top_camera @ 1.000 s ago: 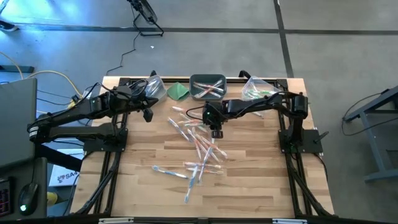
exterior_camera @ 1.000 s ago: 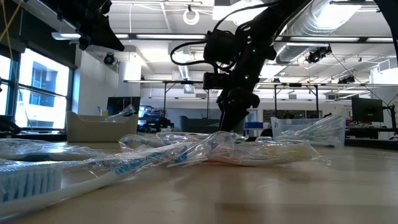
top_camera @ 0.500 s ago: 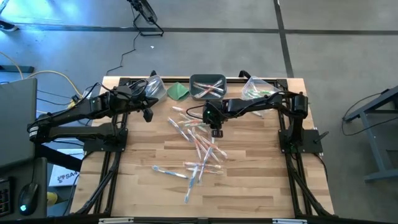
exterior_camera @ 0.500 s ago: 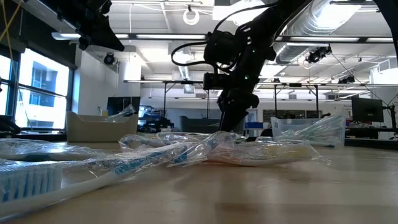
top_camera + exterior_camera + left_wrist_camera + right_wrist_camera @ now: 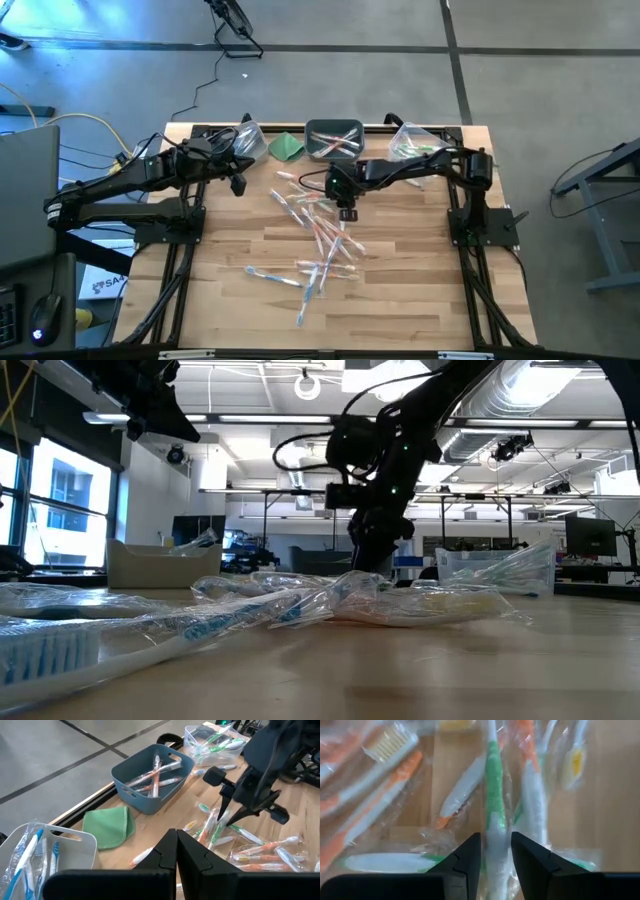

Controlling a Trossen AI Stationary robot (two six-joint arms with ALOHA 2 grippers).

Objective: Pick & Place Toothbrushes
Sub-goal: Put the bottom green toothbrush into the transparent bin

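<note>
Slightly shifted, right claw (image 5: 496, 851) straddles a crinkly-wrapped green toothbrush (image 5: 494, 795).

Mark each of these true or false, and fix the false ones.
1. The right pincer straddles a green toothbrush. True.
2. The left pincer is wide open. False: its fingers are shut together.
3. The blue bin holds orange toothbrushes. True.
4. The green cloth lies inside the blue bin. False: it lies on the table beside the bin.
5. The left pincer is down among the loose toothbrushes. False: it is off to their side, the right one is there.
</note>
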